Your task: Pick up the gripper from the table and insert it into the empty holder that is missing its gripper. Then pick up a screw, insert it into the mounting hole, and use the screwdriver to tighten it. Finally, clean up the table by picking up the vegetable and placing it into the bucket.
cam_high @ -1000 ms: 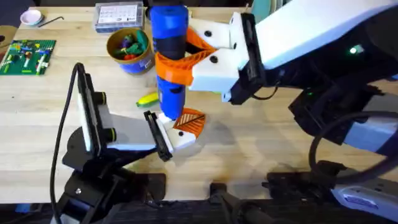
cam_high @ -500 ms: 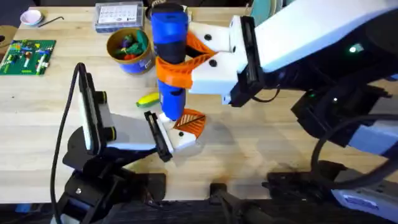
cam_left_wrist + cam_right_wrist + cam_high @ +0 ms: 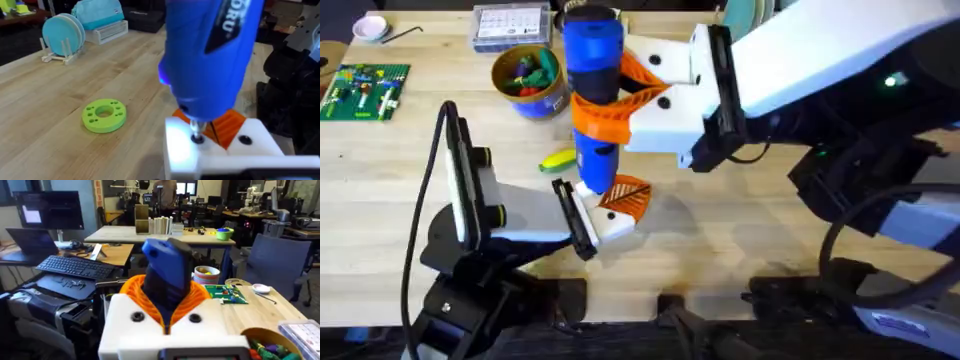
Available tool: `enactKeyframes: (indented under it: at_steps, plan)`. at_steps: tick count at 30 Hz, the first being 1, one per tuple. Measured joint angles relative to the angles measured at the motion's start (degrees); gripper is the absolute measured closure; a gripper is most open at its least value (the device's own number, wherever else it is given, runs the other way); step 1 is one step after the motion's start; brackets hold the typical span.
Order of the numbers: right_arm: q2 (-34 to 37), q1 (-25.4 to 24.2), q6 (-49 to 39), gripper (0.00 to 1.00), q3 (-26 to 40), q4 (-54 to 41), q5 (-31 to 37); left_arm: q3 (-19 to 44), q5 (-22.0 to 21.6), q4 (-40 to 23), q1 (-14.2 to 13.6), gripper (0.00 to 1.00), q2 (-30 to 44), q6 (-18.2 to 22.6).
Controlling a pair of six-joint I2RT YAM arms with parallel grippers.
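My right gripper (image 3: 603, 108) is shut on the blue screwdriver (image 3: 593, 60), holding it upright. Its thin bit (image 3: 197, 136) stands in a mounting hole of the white holder (image 3: 177, 147). That holder is a finger base of my left gripper (image 3: 628, 198), and the orange ribbed gripper (image 3: 230, 125) sits against it. The left fingers are shut, orange wedges together, nothing between them. The yellow vegetable (image 3: 557, 158) lies on the table (image 3: 740, 230) just left of the screwdriver. The blue bucket (image 3: 528, 80) stands farther back. In the right wrist view orange pads clamp the screwdriver (image 3: 167, 275).
A green disc with holes (image 3: 104, 115) lies on the table beyond the left gripper. A green brick board (image 3: 365, 90), a small bowl (image 3: 370, 28) and a clear box (image 3: 510, 25) sit at the back left. Open tabletop lies to the right of the grippers.
The right gripper and screwdriver shifted slightly a second ago, then held still. The left arm has not moved.
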Motion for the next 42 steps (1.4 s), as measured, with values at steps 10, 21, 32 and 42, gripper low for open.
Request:
enactKeyframes:
  at_steps: [10,21,32,42]
  plan:
    - [-2.8,-6.1,3.3,0.979,-1.6,1.5,-4.2,0.3,-0.2,0.4,0.0,0.997,-0.1,0.4]
    - [-6.8,-10.6,3.4,0.979,-1.5,7.6,1.1,0.2,-0.2,-0.3,0.0,0.997,0.0,0.4]
    - [-4.4,-17.1,-7.9,0.979,-1.2,-29.1,13.2,0.2,-0.2,-0.3,0.0,0.997,0.0,0.4]
    - [8.0,-31.5,-29.4,0.979,12.6,-60.4,21.6,0.2,-0.2,-0.3,0.0,0.997,0.0,0.4]
